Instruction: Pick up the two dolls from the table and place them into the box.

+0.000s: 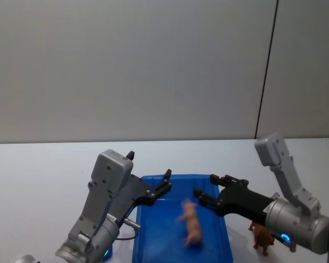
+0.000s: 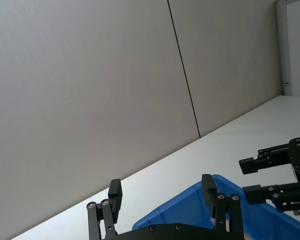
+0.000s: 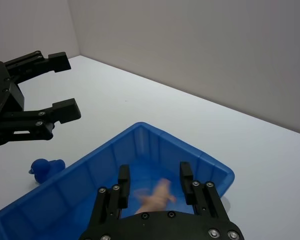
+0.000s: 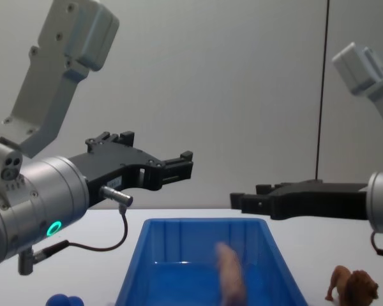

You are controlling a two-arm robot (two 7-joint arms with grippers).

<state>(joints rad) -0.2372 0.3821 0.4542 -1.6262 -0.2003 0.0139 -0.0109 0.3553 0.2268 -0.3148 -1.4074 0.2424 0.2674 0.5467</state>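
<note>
Left wrist view: the left gripper [image 2: 161, 192] is spread wide over the blue box [image 2: 182, 202], bottom centre. Right wrist view: the right gripper [image 3: 155, 172] is spread too, with the blurred pink pig [image 3: 157, 195] inside the box beneath it. Head view: the lion [image 1: 261, 236] stands on the table [image 1: 44, 175], lower right.

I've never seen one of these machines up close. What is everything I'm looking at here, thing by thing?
box: one, bright blue, on the table in front of the robot, between the two arms
pig doll: one, pale pink, inside the box, blurred
lion doll: one, brown, standing on the table just to the right of the box
toy duck: one, blue, on the table to the left of the box
table: one, white, under everything
wall: one, grey with a dark vertical seam, behind the table
left gripper: one, black, open, raised over the box's left far corner
right gripper: one, black, open, raised over the box's right side
</note>
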